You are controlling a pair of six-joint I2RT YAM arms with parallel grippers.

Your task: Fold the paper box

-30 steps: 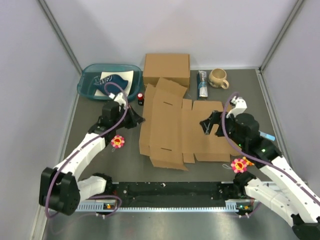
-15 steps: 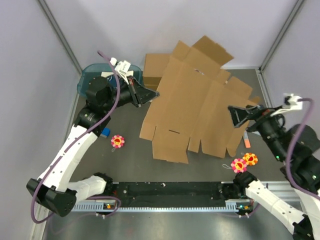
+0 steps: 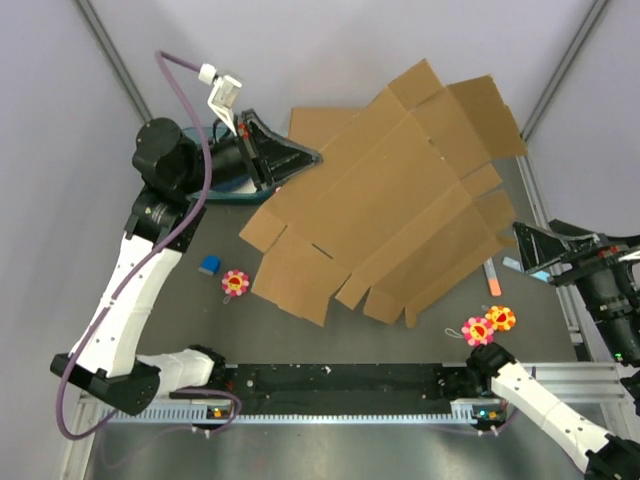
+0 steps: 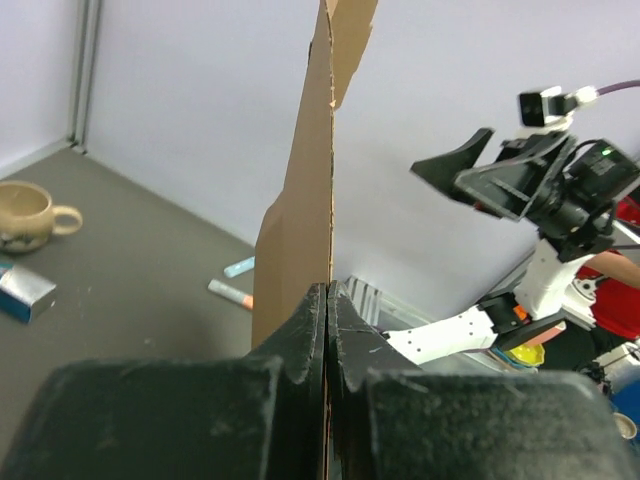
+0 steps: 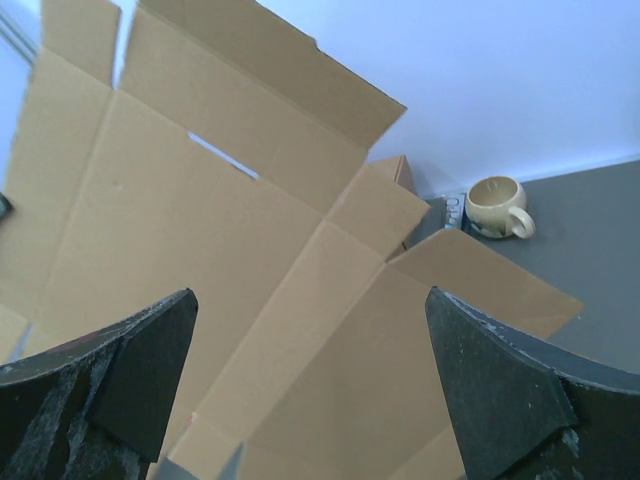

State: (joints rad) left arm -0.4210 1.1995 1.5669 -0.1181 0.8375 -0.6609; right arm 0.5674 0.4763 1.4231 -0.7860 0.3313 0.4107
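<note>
Paper box (image 3: 385, 200), unfolded into one flat die-cut sheet, hanging at a slant above the middle and far right of the worktop (image 3: 420, 345), flaps fanned out toward the right wall; near corner perhaps touching down, hard to tell. Left arm (image 3: 130, 270) reaching high, left jaws pressed together on the sheet's left edge, shown edge-on in the wrist view as a thin brown line running up from between the pads (image 4: 290, 350). Right arm (image 3: 545, 400) set back at the right side, right jaws spread wide and holding nothing, aimed at the sheet's broad face but apart from it. Likely step: getting the sheet under two-handed control before any creasing. To do that well: bring the spread jaws onto the margin of a main panel, not a loose flap prone to hinging away; close only with the card well between them; hold the left pinch firm against the swing of so wide a sheet on a single grip; then lower both sides together, flat, clear of the thicker cardboard box (image 3: 312, 125) behind, the mug (image 5: 497, 207) at the far side and the flower toys (image 3: 236, 282) near the front.
</note>
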